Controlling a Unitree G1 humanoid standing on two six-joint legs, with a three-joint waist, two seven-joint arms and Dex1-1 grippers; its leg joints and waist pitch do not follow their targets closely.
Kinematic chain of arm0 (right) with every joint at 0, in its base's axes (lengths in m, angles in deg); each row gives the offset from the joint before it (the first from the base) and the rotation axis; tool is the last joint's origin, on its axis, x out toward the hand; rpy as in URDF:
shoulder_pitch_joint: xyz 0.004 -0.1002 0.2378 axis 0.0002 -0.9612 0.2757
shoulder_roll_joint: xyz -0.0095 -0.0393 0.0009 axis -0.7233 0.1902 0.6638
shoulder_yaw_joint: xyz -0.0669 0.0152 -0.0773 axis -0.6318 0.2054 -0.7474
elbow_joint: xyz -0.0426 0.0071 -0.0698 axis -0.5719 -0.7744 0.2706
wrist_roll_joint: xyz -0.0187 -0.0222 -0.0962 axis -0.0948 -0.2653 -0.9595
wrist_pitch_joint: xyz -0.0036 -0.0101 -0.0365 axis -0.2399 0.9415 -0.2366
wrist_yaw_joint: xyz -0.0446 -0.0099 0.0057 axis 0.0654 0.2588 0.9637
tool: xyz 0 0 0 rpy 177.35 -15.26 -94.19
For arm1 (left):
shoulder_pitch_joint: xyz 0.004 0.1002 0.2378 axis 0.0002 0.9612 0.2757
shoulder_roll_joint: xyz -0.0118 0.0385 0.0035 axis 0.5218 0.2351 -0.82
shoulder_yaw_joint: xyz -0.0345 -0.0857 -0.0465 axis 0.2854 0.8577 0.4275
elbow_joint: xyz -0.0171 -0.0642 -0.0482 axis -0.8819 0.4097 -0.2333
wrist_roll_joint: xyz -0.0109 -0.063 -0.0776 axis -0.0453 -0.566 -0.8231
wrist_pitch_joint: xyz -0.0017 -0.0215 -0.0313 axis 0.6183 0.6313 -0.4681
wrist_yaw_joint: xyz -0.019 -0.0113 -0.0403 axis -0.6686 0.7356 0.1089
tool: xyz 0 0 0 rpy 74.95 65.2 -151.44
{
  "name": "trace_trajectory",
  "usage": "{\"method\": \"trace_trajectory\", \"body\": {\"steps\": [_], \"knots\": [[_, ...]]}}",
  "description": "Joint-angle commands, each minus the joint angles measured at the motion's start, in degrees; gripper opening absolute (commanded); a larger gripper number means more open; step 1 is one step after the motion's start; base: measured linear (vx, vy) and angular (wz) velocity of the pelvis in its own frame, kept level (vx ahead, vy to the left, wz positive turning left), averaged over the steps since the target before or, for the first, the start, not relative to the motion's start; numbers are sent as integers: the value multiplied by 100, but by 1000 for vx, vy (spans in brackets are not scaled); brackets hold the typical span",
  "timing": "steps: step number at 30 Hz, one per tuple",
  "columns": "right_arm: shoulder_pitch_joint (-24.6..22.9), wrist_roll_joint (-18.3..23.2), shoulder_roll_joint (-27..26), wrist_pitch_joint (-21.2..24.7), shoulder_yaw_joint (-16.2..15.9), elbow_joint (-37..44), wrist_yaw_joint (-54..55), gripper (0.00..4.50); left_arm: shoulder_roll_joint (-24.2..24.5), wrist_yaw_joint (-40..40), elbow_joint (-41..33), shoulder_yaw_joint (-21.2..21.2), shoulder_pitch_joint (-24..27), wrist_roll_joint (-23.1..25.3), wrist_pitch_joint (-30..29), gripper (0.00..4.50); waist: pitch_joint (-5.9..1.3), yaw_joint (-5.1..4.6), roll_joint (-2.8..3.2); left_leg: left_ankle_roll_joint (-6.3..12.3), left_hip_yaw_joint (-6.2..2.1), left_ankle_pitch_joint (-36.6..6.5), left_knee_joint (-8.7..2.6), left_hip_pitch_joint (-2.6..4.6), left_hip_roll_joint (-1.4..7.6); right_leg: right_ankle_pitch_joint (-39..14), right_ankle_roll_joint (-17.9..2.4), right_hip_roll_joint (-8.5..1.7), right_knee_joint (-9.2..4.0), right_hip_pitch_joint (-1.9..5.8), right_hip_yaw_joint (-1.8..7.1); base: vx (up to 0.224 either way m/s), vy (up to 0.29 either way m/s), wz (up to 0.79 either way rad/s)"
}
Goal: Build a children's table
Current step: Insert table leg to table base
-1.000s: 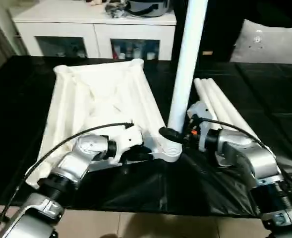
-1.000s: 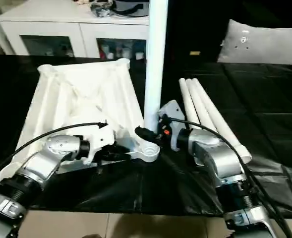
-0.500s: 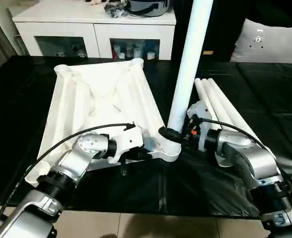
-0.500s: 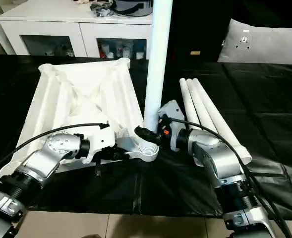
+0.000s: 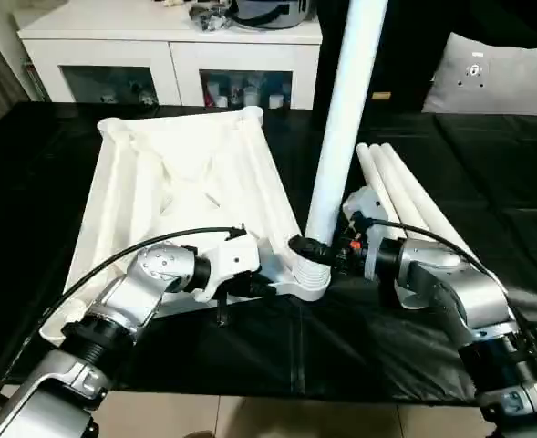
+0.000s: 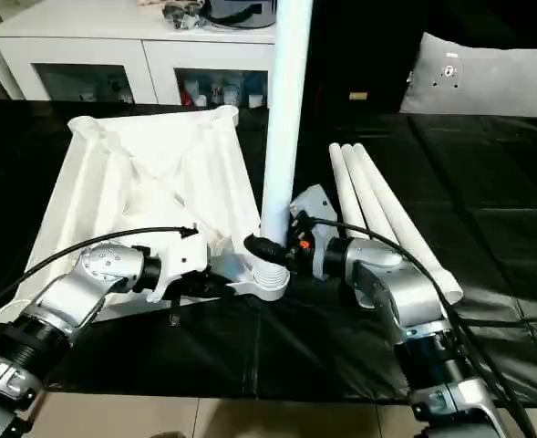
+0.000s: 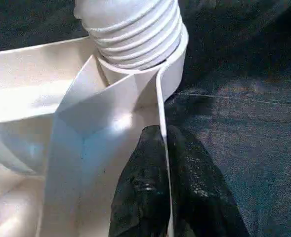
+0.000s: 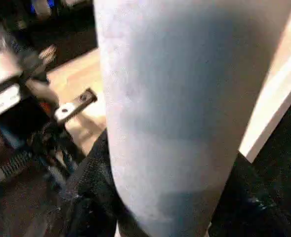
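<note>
Our left gripper (image 7: 166,163) is pinched on the tabletop (image 5: 181,182) rim beside the corner socket (image 5: 306,278). Our right gripper (image 5: 315,248) is clamped around the upright leg (image 5: 345,109) in that socket.

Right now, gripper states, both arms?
Left gripper: shut on the table top's thin edge wall beside the corner socket.
Right gripper: shut on the upright leg near its threaded base.
</note>
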Motion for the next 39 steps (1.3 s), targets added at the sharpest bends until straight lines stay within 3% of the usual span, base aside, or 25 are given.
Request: {"method": "trace_trajectory", "body": {"steps": [1, 6, 7, 9, 10, 12, 13, 14, 15, 16, 18, 19, 23, 28, 34, 39], "knots": [[-284, 19, 29, 109, 164, -301, 43, 189, 31, -2, 150, -131, -26, 246, 104, 0, -303, 40, -6, 211, -116, -797, -444, 17, 419, -703, -1339, -591, -457, 260, 351, 0, 0, 0], [-637, -43, 48, -214, 192, -240, -3, 189, 3, 151, 230, -72, -60, 291, 106, 0, -285, 102, -2, 137, -110, -1056, -467, 41, 429, -1237, -1190, -604, -522, 247, 357, 0, 0, 0], [-738, -114, 31, -423, 196, -204, 46, 189, 5, 149, 233, -63, -64, 286, 102, 0, -288, 122, 26, 115, -112, -1062, -465, 40, 427, -1287, -1155, -610, -526, 245, 361, 0, 0, 0], [-830, -199, 17, -655, 205, -174, 115, 189, 3, 151, 242, -54, -72, 282, 102, 0, -301, 147, 8, 109, -114, -1008, -470, 42, 434, -1170, -1137, -602, -511, 246, 359, 0, 0, 0], [-893, -232, -14, -811, 261, -163, 224, 189, 2, 152, 263, -44, -76, 279, 116, 0, -294, 156, 70, 100, -124, -1011, -474, 40, 436, -1103, -1144, -601, -501, 237, 357, 0, 0, 0], [-916, -230, -33, -851, 300, -159, 277, 188, 3, 151, 274, -42, -76, 276, 126, 0, -288, 137, 30, 102, -118, -1107, -484, 42, 429, -1136, -1147, -592, -518, 240, 352, 0, 0, 0], [-953, -281, -31, -984, 312, -151, 330, 188, 3, 147, 311, -55, -84, 279, 155, 0, -286, 140, 91, 83, -125, -1193, -485, 44, 423, -1259, -1136, -594, -526, 237, 350, 0, 0, 0], [-961, -301, -28, -1019, 308, -149, 346, 188, 5, 145, 322, -59, -86, 280, 163, 0, -286, 140, 91, 83, -125, -1193, -485, 44, 423, -1259, -1136, -594, -526, 237, 350, 0, 0, 0], [-975, -379, -9, -1146, 273, -158, 359, 188, 4, 138, 333, -67, -89, 283, 174, 0, -270, 128, 57, 61, -125, -1344, -496, 44, 417, -1577, -1059, -599, -564, 236, 350, 0, 0, 0], [-986, -431, -1, -1240, 245, -169, 376, 188, 3, 129, 341, -70, -89, 284, 182, 0, -260, 132, 96, 38, -132, -1436, -499, 51, 415, -1822, -996, -612, -591, 225, 357, 0, 0, 0], [-1028, -515, 20, -1414, 169, -182, 364, 188, 1, 117, 342, -81, -86, 292, 192, 0, -252, 127, 82, 9, -131, -1540, -505, 70, 418, -1977, -938, -609, -621, 213, 362, 0, 0, 0], [-1053, -569, 37, -1503, 115, -189, 354, 188, 3, 111, 349, -87, -87, 297, 202, 0, -258, 127, 107, -9, -144, -1578, -518, 81, 421, -1974, -917, -596, -608, 210, 362, 0, 0, 0], [-1088, -756, 97, -1565, -73, -233, 309, 188, 32, 54, 367, -129, -95, 320, 228, 0, -256, 115, 105, 20, -139, -1563, -534, 74, 423, -1731, -975, -577, -595, 223, 356, 0, 0, 0], [-901, -913, 139, -1553, -293, -472, 211, 188, 97, -39, 395, -183, -139, 363, 289, 0, -236, 91, 134, -19, -152, -1793, -563, 102, 419, -2236, -902, -599, -652, 217, 359, 0, 0, 0], [-509, -1109, 390, -1348, -806, -764, -458, 188, 147, -226, 575, -245, -326, 426, 431, 0, -227, 50, 100, 36, -141, -1794, -547, 123, 420, -2417, -922, -601, -669, 199, 367, 0, 0, 0], [-409, -1193, 451, -1337, -999, -832, -692, 188, 145, -237, 768, -218, -491, 467, 500, 0, -262, 57, 68, 96, -126, -1472, -546, 86, 444, -1670, -1102, -592, -591, 238, 366, 0, 0, 0]]}}
